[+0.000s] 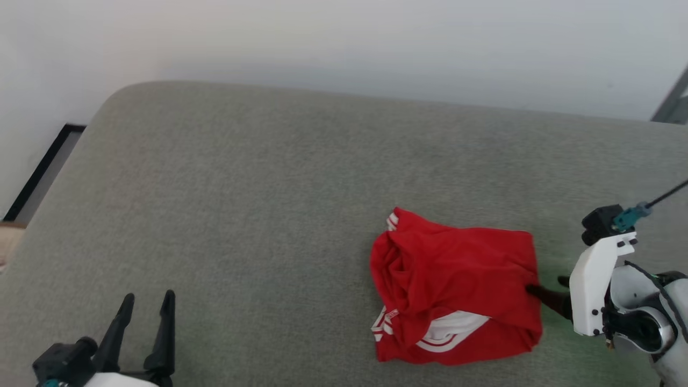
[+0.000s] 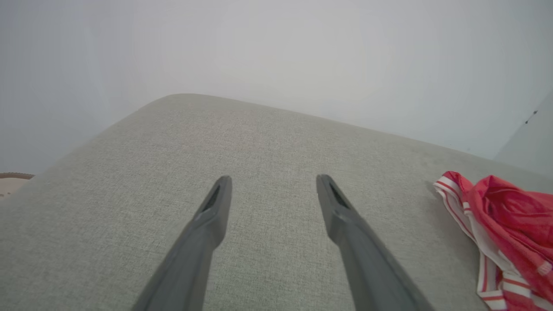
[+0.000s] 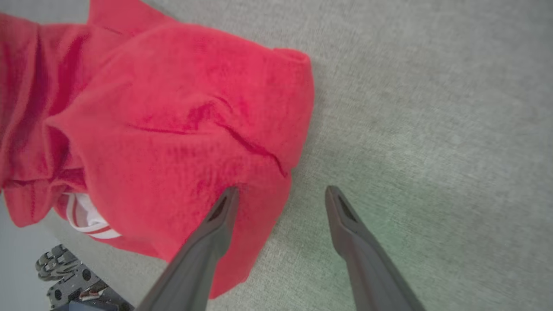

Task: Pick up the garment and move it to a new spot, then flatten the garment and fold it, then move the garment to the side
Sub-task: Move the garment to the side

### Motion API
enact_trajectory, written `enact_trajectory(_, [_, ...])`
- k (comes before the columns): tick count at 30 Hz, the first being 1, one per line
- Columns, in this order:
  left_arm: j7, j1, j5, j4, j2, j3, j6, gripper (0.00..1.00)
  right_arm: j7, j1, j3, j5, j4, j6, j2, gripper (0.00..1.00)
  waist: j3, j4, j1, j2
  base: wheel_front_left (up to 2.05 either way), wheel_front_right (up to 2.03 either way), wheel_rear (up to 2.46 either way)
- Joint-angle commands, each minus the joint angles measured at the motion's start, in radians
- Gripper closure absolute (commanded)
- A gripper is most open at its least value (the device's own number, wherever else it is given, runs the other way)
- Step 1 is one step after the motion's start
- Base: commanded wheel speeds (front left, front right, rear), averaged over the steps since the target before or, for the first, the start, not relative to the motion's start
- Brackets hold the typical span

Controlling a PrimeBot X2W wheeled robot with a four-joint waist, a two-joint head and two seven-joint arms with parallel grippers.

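The garment (image 1: pixel 457 285) is seen crumpled; flattening and folding are judged outstanding. Left gripper (image 1: pixel 149 295) and right gripper (image 3: pixel 281 190) are spread wide, empty.

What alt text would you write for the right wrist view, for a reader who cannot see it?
A crumpled red garment lies on a grey fabric surface. The open right tool straddles its edge: one finger over the cloth, the other over bare surface.
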Motion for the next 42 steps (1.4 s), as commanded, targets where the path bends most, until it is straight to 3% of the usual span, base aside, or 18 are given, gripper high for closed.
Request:
enact_trajectory(1, [-0.004,-0.018,-0.003,0.001,0.002,-0.006,-0.004,0.00,0.022,-0.008,-0.001,0.005,0.007,0.000,0.007,0.00,0.019,0.021,0.0000,0.0000,0.00,0.00,0.00])
enact_trajectory(12, [-0.004,-0.071,-0.023,0.028,0.003,-0.043,-0.004,0.00,0.213,-0.036,0.018,-0.022,0.164,0.000,0.130,0.00,0.059,0.070,0.0000,0.0000,0.00,0.00,0.00])
enact_trajectory(13, [-0.004,-0.072,-0.027,0.029,0.002,-0.044,-0.004,0.00,0.225,-0.035,0.025,-0.020,0.171,0.000,0.138,0.37,0.060,0.071,0.0000,0.0000,0.00,0.00,0.00])
enact_trajectory(14, [-0.004,-0.073,-0.031,0.030,0.002,-0.045,-0.004,0.00,0.230,-0.034,0.026,-0.020,0.175,0.000,0.141,1.00,0.061,0.073,0.0000,0.0000,0.00,0.00,0.00])
enact_trajectory(27, [-0.004,-0.137,-0.040,0.018,0.023,-0.059,-0.004,0.00,0.207,-0.099,-0.065,-0.049,0.045,-0.001,0.047,1.00,0.096,0.010,0.0000,0.0000,0.00,0.00,0.00])
enact_trajectory(42, [-0.004,-0.328,-0.016,-0.004,0.047,-0.167,-0.004,0.00,0.180,-0.220,-0.176,-0.137,-0.115,-0.001,-0.095,1.00,0.206,-0.176,0.0000,0.0000,0.00,0.00,0.00])
